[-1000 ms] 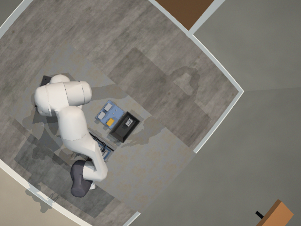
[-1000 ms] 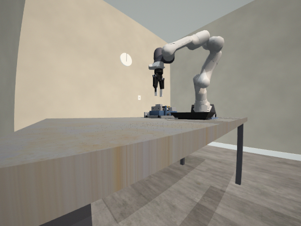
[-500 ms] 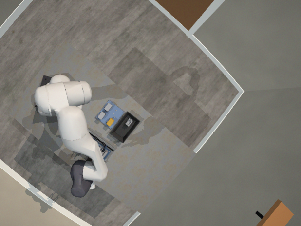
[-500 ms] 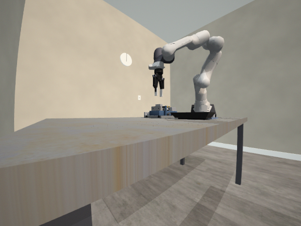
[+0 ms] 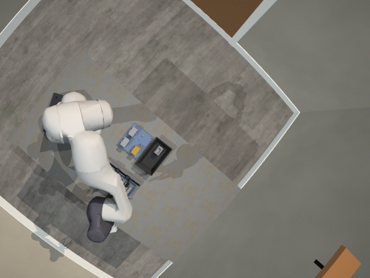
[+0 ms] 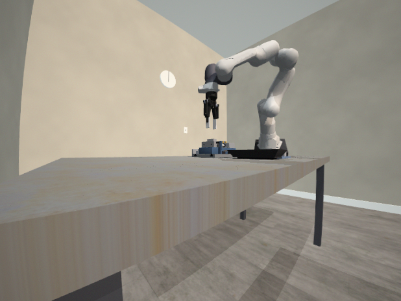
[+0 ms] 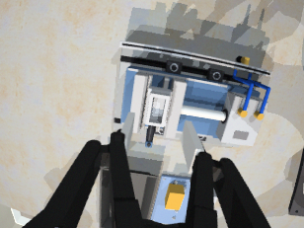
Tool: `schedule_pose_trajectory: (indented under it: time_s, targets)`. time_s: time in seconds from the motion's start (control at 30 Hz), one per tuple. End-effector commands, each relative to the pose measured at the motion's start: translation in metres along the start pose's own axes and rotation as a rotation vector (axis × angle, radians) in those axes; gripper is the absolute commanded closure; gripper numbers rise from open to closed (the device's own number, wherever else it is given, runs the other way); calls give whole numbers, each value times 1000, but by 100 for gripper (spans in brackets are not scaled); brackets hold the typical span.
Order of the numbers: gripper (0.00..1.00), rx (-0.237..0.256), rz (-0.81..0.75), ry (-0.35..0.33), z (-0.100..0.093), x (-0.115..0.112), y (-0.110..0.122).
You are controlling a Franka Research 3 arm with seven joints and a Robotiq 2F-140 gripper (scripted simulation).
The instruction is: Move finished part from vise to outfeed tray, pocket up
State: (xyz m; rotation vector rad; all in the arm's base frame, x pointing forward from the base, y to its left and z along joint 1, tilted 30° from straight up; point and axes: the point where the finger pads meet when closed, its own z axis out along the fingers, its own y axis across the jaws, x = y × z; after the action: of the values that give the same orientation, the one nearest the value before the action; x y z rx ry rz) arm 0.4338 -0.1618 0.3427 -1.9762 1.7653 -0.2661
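The blue-and-grey vise [image 7: 196,102] [image 6: 212,150] stands on the table, mostly hidden under my arm in the overhead view [image 5: 130,185]. The finished part [image 7: 157,109], a light grey block, sits between its jaws. My gripper [image 6: 211,124] [image 7: 158,126] hangs high above the vise, fingers pointing down, partly open with nothing between them. The outfeed tray [image 5: 146,166] [image 6: 256,153] is a black box to the side of the vise; its edge shows at the lower left of the wrist view [image 7: 299,190].
A blue fixture plate [image 5: 140,133] with two grey blocks and an orange block [image 5: 136,150] [image 7: 173,196] lies beside the tray. A small grey piece [image 5: 158,150] lies on the tray floor. My arm's base [image 6: 270,144] stands behind the tray.
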Motion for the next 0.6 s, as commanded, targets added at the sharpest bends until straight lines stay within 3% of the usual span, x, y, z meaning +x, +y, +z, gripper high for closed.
schedule_pose_trajectory:
  time_s: [0.0, 0.57]
  targets:
    - [60, 0, 4, -2, 4, -1, -1]
    - [60, 0, 4, -2, 29, -2, -1]
